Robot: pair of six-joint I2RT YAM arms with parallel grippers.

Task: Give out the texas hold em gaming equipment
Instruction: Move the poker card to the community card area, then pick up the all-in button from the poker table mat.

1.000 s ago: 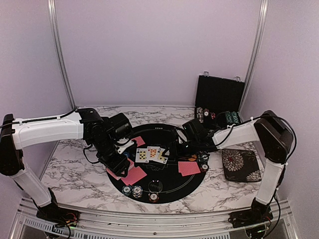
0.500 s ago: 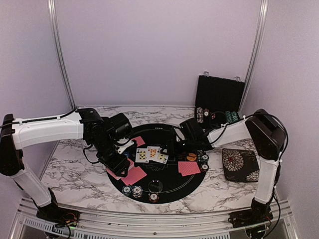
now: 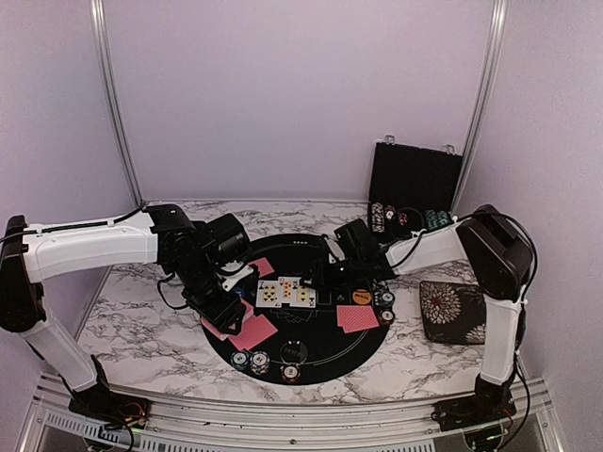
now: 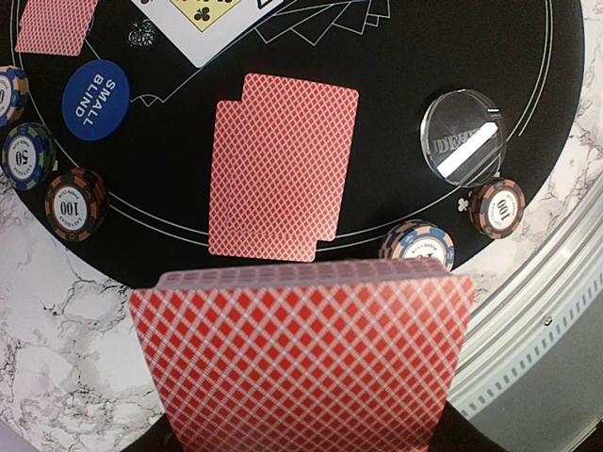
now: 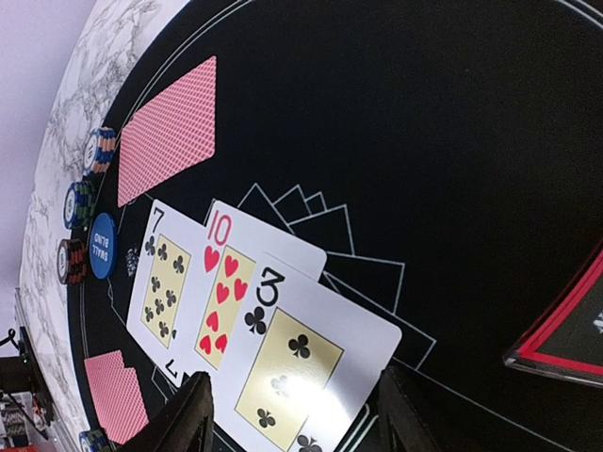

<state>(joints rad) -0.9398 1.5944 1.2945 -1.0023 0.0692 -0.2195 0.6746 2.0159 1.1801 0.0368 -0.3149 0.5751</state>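
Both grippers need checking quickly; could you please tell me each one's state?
Left gripper: closed on a stack of red-backed cards.
Right gripper: open, its fingers either side of the three of clubs.

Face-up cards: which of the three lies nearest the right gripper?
The 3 of clubs: it reaches between the right gripper's fingers, while the 10 of hearts and 7 of clubs lie farther off.
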